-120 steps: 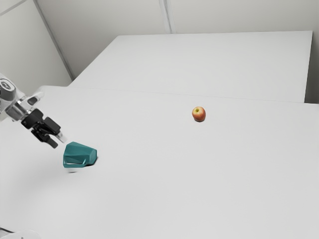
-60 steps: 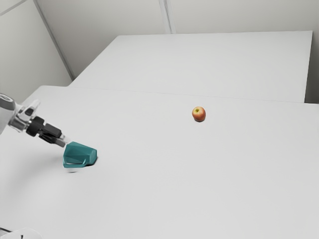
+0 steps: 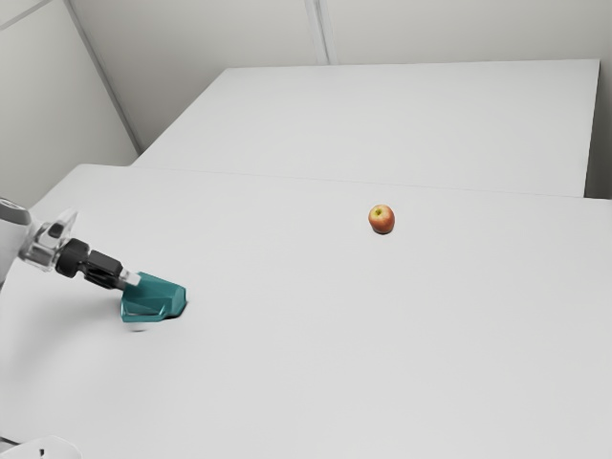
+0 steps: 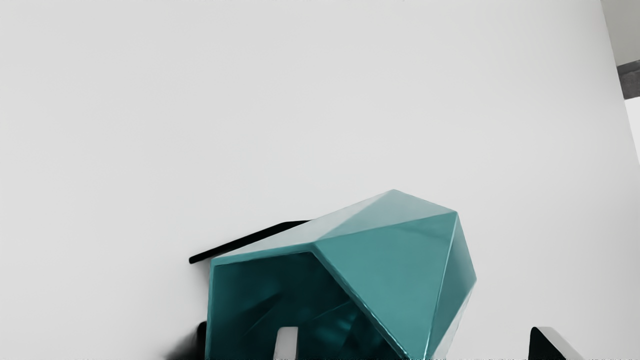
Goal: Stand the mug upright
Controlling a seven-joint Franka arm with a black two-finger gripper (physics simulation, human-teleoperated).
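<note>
From the gripper [image 3: 131, 281], fingers [image 4: 287, 345] parted, the tipped mug [image 3: 157, 298] is seen at the exterior view's four o'clock, rim [image 4: 262, 255] perhaps straddled.

Apple [image 3: 382, 221]: on the white table [image 3: 402, 354], toward the far edge, red with a yellowish patch around the stem. Behind the table's far edge, a second flat white surface [image 3: 411, 124], same plain finish. Past that, pale grey back wall [image 3: 469, 29] with a vertical strip [image 3: 320, 29]; side wall [image 3: 48, 86] at the exterior view's left. Wrist view: dark grey band [image 4: 631, 82] past the table edge, can't tell what it is.
</note>
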